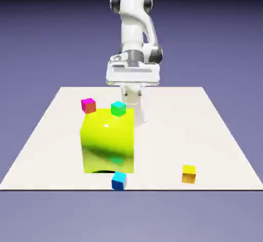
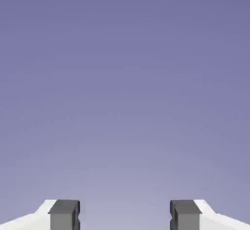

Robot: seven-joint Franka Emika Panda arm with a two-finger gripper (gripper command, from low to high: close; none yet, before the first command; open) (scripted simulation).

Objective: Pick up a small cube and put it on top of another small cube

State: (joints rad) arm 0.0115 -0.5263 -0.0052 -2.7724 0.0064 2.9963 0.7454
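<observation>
The small cube, cyan on top with blue sides, sits near the table's front edge, just in front of the big yellow-green block. A teal-and-green small cube shows at the block's far top edge. Well above the table's far side hangs my gripper, far from every cube. In the hand view my gripper is open: both grey fingertips stand wide apart, with only the blue-violet backdrop between them. No cube shows in that view.
A magenta-topped small cube lies behind the block toward the exterior view's left. Near the front at the exterior view's right is a yellow-and-orange small cube. The big block stands between my hand and the cyan cube.
</observation>
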